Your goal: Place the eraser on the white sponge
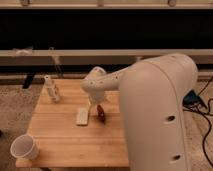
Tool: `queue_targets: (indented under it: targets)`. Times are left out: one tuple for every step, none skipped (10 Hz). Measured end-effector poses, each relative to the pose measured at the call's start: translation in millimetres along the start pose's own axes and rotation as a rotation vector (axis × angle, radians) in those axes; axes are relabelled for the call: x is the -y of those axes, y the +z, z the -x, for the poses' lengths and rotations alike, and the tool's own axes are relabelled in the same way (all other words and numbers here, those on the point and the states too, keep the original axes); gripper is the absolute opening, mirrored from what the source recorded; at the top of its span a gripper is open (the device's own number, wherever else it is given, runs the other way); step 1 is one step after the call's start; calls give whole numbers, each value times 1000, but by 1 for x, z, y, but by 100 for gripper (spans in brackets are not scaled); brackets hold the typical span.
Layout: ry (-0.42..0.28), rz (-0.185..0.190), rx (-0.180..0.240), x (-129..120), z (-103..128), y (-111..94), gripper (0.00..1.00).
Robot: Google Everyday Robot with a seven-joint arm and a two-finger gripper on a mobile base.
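The white sponge point(82, 116) lies flat on the wooden table point(60, 140), near its middle. Just to its right is a small dark block with a reddish mark, which I take for the eraser point(102, 115). It is apart from the sponge by a narrow gap. My gripper point(99, 107) hangs down from the white arm directly over the eraser and leaves it in view. I cannot tell whether the eraser rests on the table or is held.
A white cup point(23, 148) stands at the table's front left corner. A small white bottle point(51, 88) stands at the back left. My large white arm shell point(160, 115) covers the table's right side. Cables point(200, 107) lie on the floor at right.
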Motion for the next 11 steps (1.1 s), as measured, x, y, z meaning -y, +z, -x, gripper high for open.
queue_targets:
  targets:
    - [0, 0, 0, 0, 0, 0, 80]
    - [0, 0, 0, 0, 0, 0, 80]
    - [0, 0, 0, 0, 0, 0, 80]
    - [0, 0, -1, 0, 0, 0, 80]
    - [0, 0, -1, 0, 0, 0, 80]
    - [-1, -1, 0, 0, 0, 0, 80]
    - [-5, -9, 9, 1, 0, -5, 80]
    - [-4, -17, 14, 4, 1, -14, 80]
    - [0, -28, 16, 10, 0, -27, 80]
    - [5, -31, 16, 18, -1, -39, 80]
    - [17, -38, 17, 36, -4, -52, 80]
